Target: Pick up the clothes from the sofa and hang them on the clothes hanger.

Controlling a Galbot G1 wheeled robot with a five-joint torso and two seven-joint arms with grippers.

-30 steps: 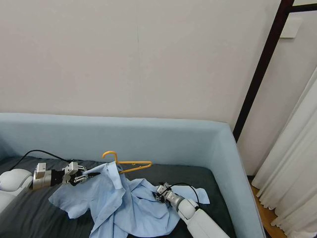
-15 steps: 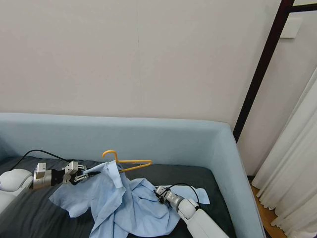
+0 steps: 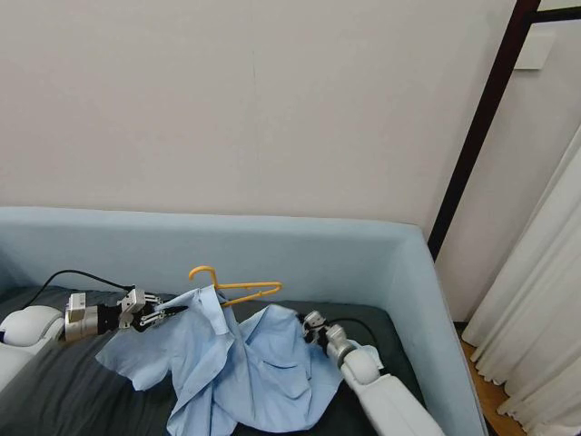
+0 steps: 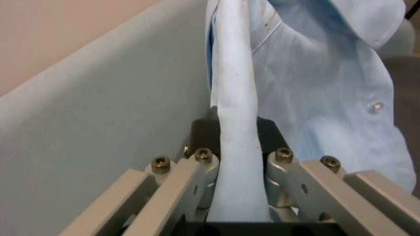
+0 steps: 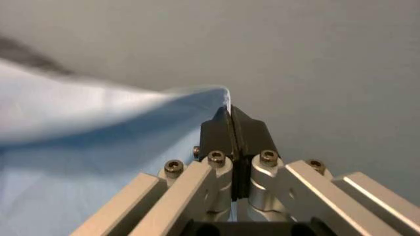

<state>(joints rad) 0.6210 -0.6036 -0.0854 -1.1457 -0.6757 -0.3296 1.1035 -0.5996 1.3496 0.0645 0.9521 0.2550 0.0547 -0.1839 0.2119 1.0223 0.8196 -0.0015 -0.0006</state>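
Note:
A light blue shirt (image 3: 241, 368) is lifted off the dark sofa seat (image 3: 54, 400), stretched between both grippers. An orange hanger (image 3: 238, 287) pokes out of its collar, hook to the left. My left gripper (image 3: 165, 311) is shut on the shirt's collar edge (image 4: 235, 123), on the hanger's left. My right gripper (image 3: 310, 323) is shut on a fold of the shirt (image 5: 98, 123) at the garment's right side, with its black pads (image 5: 231, 129) pressed together over the cloth edge. The lower shirt still drapes on the seat.
The sofa's light blue backrest (image 3: 300, 250) runs behind the shirt, and its right armrest (image 3: 436, 345) rises beside my right arm. A dark upright pole (image 3: 477, 127) stands to the right by white curtains (image 3: 545, 318). A black cable (image 3: 73, 277) trails from my left wrist.
My right gripper closed on the shirt. My right gripper moved up and to the right, spreading the shirt's right side. The hanger lifted slightly.

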